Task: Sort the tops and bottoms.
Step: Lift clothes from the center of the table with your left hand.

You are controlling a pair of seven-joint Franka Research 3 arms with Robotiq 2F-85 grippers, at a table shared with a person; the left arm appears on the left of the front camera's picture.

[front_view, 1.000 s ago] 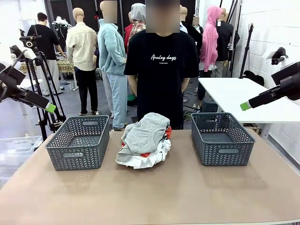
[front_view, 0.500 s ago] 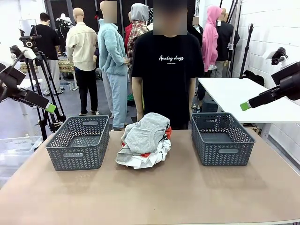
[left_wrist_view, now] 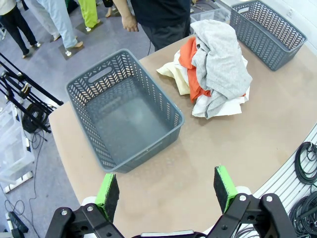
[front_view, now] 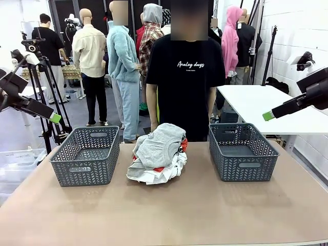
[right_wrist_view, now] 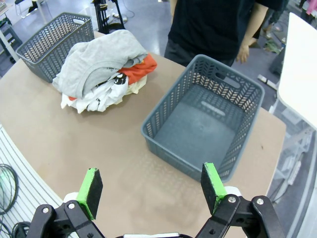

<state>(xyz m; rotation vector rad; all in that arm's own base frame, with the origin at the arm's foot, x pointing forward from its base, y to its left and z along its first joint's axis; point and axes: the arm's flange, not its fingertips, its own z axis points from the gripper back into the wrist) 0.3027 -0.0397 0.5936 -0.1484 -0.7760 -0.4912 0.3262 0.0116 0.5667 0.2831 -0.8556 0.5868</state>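
Left gripper (left_wrist_view: 166,189), jaws wide, raised left of the heap; left basket (front_view: 82,173); heap (front_view: 156,152) of tops between the baskets, judged soft, light and floppy, best pinched at a raised grey fold; right basket (front_view: 245,171); right gripper (right_wrist_view: 148,186), jaws wide, raised right of the heap.

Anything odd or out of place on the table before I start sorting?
Nothing stands out. The clothes heap sits between the left basket and right basket, both upright and empty. Left tool and right tool are open.

Garment pile (front_view: 157,152) sits on table (front_view: 169,211) between left basket (front_view: 81,167) and right basket (front_view: 247,167).
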